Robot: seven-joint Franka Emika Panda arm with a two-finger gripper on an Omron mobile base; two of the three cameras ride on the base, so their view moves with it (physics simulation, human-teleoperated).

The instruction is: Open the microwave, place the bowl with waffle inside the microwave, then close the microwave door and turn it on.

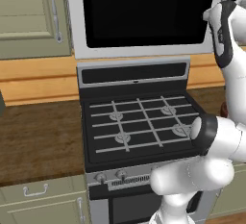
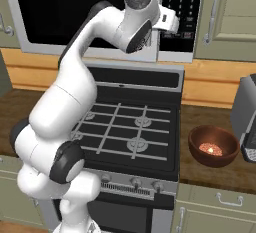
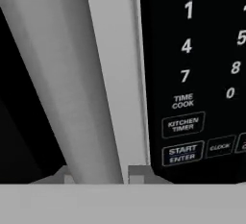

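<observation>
Your fingers (image 3: 97, 175) clenched around the door handle (image 3: 67, 79) — microwave (image 2: 100, 12) shut, bowl (image 2: 213, 146) on the counter (image 2: 215, 177) beside the stove (image 2: 130, 127)

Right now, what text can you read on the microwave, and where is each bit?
All on the keypad in the hand view:
"1", "4", "7" in one column
"5", "8", "0" in the next, at the picture's edge
"TIME COOK"
"KITCHEN TIMER"
"START ENTER"
"CLOCK"
Keypad labels in the right base view: too small to read.
</observation>
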